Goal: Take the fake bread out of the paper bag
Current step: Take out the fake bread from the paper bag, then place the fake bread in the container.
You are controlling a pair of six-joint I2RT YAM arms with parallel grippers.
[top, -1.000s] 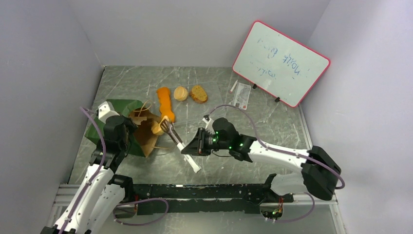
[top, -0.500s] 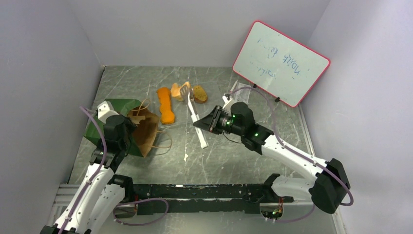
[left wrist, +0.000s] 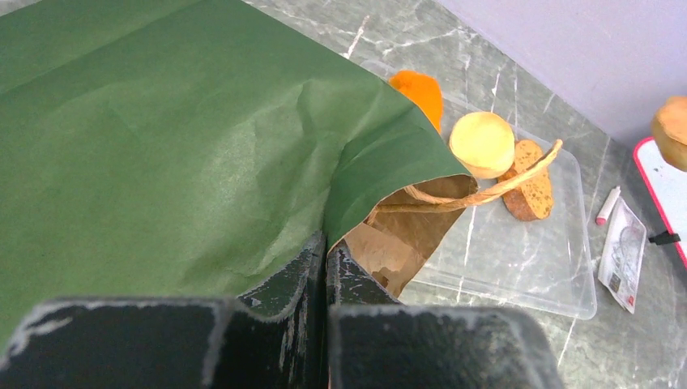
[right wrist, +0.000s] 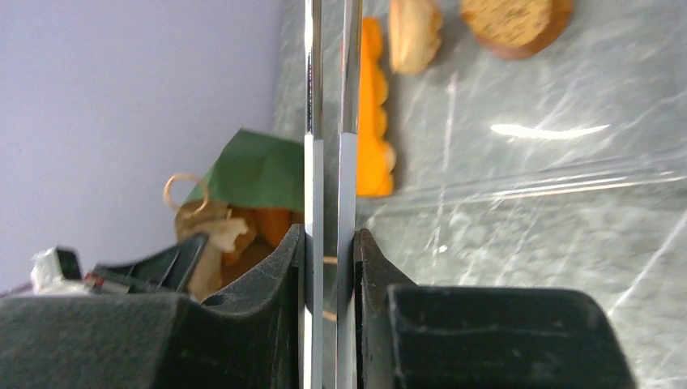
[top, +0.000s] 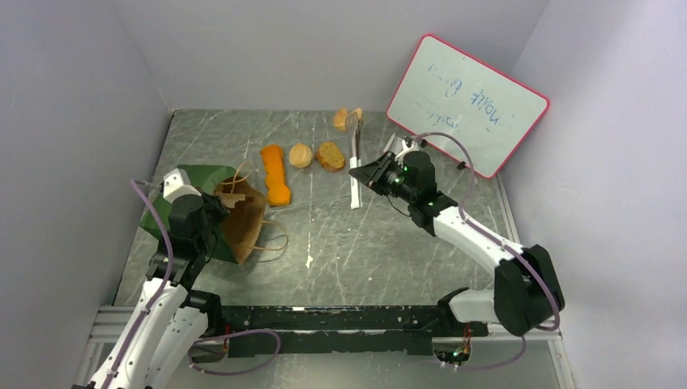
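My left gripper [top: 215, 215] is clenched on the mouth edge of the small dark green paper bag [top: 180, 180]. The bag lies on its side on the grey marbled table [top: 389, 243] with its opening facing right. From my left wrist, the black fingers [left wrist: 292, 279] press together with creased, matte green paper between them. The brown kraft lining [left wrist: 405, 235] gapes just past them, and a thin tan cord handle [left wrist: 486, 182] loops out of the opening. From my right wrist an orange tint shows inside the mouth; I cannot tell whether it is bread.

Right of the bag sits a flat clear plastic tray [left wrist: 559, 279], glossy and thin-rimmed. On it lie a long knobbly orange loaf [top: 275, 173] nearest the bag, then a pale round bun [top: 300, 155], then a speckled brown slice [top: 330, 156] just beside the bun.

Further right, my right gripper [top: 359, 168] grasps a pair of long tongs with shiny metal arms and white handles [top: 354, 193]. Its dark pads [right wrist: 369, 259] squeeze the two arms nearly together. The tongs point toward the back wall, and their tip pinches a small tan bread piece [top: 343, 118]. That piece is near the table's far edge, behind the slice and well apart from the bag. Past my right arm leans a red-framed whiteboard [top: 468, 105].
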